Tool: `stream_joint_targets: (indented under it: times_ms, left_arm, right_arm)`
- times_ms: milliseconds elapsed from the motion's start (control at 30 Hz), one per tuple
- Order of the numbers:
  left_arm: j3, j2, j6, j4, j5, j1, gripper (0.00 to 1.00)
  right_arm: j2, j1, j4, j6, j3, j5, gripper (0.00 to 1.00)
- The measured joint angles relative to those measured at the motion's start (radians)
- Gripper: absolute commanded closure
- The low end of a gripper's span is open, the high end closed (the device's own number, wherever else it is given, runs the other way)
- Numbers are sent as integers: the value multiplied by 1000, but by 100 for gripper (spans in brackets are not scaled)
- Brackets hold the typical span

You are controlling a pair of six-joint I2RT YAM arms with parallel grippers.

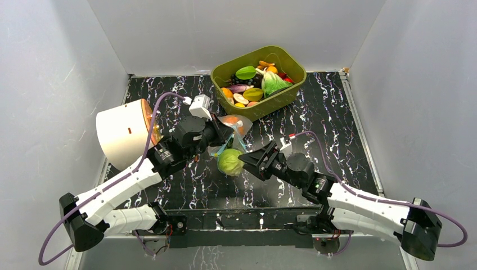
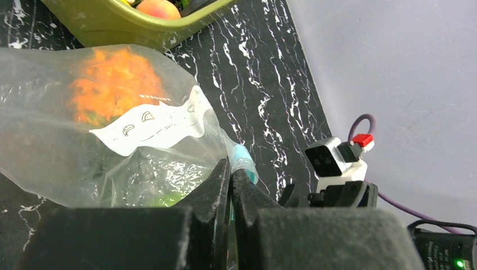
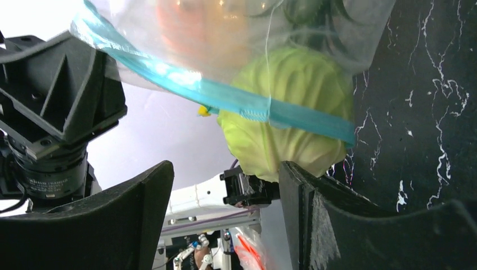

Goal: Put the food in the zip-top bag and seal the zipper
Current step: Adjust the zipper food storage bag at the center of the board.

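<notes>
Nearest: left arm [image 1: 112, 191] base, bottom-left. A white drum [image 1: 118, 134] with an orange inside lies just beside its forearm. The left end effector [image 1: 224, 134] is pressed together, pinching the zipper [image 3: 225, 93] edge of the zip-top bag [image 2: 84, 140] at mid-counter [image 1: 337, 124]. 1 orange food piece [image 2: 112, 84] is inside the bag, blurred through the plastic. The pale-green cabbage [image 1: 229, 162] sits partway in the bag mouth: the blue strip crosses its front and its lower part sticks out. The right end effector [image 1: 243, 160] is spread, its 2 fingers [image 3: 304, 197] flanking the cabbage's underside. There is a clear gap on 1 side; contact on the other, can't tell. The olive tub [image 1: 275, 104] with more toy food sits just behind the bag. The right arm [image 1: 365, 202] reaches in from bottom-right.
</notes>
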Motion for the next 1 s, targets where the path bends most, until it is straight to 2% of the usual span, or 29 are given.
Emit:
stream_joint_targets:
  times_ms: [400, 800, 1000]
  left_arm:
    - [-34, -31, -70, 12, 74, 0, 100]
    - [-50, -50, -99, 15, 87, 0, 100]
    - [-52, -56, -99, 16, 71, 0, 100]
  right_arm:
    - [109, 0, 56, -38, 71, 105, 38]
    - [248, 0, 91, -95, 111, 164, 44]
    - [254, 0, -32, -246, 218, 225, 45]
